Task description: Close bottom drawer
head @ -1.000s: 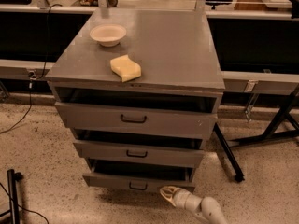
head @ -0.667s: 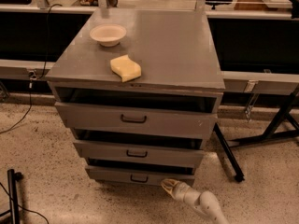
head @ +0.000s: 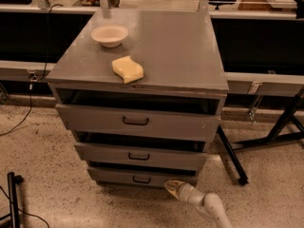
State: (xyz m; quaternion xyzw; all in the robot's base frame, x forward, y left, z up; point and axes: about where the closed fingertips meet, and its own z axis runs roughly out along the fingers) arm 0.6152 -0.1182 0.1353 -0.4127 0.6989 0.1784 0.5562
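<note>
Bottom drawer [head: 142, 177] sits lowest in the stack, just left of the fingers [head: 170, 184] and level with them. It's nearly in, with a thin dark gap showing above its front. Its bar handle [head: 141, 179] is further left of the fingers, untouched. The gripper [head: 173, 186] is down by the floor at the front's right end, touching or just beside it; you can't tell which. The fingers look pressed together, holding nothing.

Risks: contact is far off-centre, right of the handle. Push here and the drawer may skew and jam on its slides. The tip is also low on the panel, so it could slip under the bottom edge and scrape the floor [head: 42, 175]. Push too hard and the whole unit could shift.

The middle drawer [head: 140, 155] and top drawer [head: 135, 121], above and left of the fingers, also stand ajar; leave them alone. The bowl [head: 109, 34] and yellow sponge [head: 127, 69] sit on the table [head: 180, 46], far above the fingers, and a hard shove might jolt them.
</note>
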